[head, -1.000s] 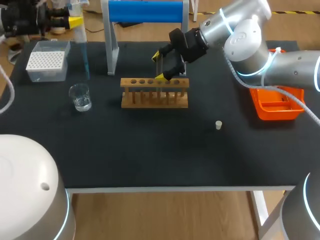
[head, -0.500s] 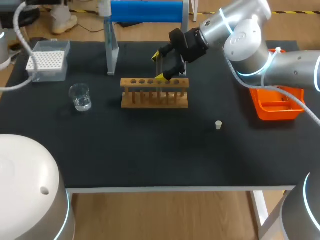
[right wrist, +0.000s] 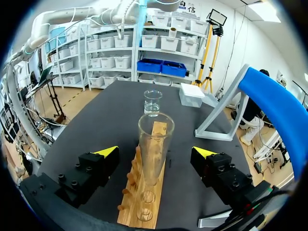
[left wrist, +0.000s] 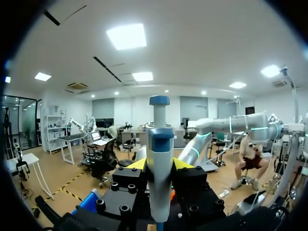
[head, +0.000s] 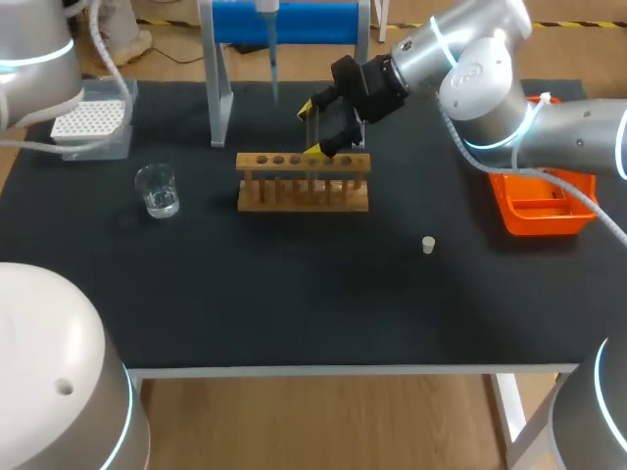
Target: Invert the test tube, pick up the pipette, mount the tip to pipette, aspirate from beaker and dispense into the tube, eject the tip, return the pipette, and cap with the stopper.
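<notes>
Our right arm (head: 509,88) comes in from the right side and bends across the back of the table to the wooden rack (head: 303,182). Its right gripper (right wrist: 155,152) hangs over the rack with its two yellow fingers wide apart. The test tube (right wrist: 155,144) is between them, but neither finger touches it. The tube stands straight up in a hole near the rack's middle, with its open mouth on top. Our left arm (head: 34,49) is at the far left corner of the table. Its left gripper (left wrist: 159,164) is closed tight on the pipette (left wrist: 159,178), one yellow finger on each side. The pipette is up high near the blue stand (head: 284,22). It stands up and down, and its thin end points down at the table. The beaker (head: 157,189) sits left of the rack, and the small stopper (head: 428,245) lies to the rack's right, well apart from it.
</notes>
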Controlling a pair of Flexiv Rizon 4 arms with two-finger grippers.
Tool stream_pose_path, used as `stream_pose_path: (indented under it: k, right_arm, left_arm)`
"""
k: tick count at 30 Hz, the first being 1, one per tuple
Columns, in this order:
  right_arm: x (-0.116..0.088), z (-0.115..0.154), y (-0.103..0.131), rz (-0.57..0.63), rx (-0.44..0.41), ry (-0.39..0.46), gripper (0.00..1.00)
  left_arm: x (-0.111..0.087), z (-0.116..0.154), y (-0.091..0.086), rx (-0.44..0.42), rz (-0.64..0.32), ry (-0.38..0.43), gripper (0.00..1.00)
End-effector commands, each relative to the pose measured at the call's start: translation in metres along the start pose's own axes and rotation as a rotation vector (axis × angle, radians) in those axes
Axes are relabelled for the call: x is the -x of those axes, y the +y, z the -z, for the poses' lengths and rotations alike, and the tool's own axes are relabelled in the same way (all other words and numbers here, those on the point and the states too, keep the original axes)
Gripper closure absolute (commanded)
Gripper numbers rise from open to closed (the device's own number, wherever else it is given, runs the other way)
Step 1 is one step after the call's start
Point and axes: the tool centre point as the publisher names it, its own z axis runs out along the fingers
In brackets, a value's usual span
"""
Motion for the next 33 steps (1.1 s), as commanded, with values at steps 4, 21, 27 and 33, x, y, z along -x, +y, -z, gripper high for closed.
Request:
stream_pose_path:
  k: [4, 21, 27, 33]
  right_arm:
    - [0.0, 0.001, 0.0, 0.0, -0.001, 0.001, 0.0]
    - [0.0, 0.001, 0.0, 0.0, -0.001, 0.001, 0.0]
    - [0.0, 0.001, 0.0, 0.0, -0.001, 0.001, 0.0]
    - [0.0, 0.001, 0.0, 0.0, -0.001, 0.001, 0.0]
  left_arm:
    - [0.012, -0.018, 0.0, -0.026, -0.003, 0.037, 1.0]
    - [0.03, -0.033, 0.015, -0.044, 0.023, 0.068, 1.0]
    - [0.033, -0.034, 0.02, -0.052, 0.029, 0.074, 1.0]
    - [0.035, -0.035, 0.026, -0.06, 0.035, 0.076, 1.0]
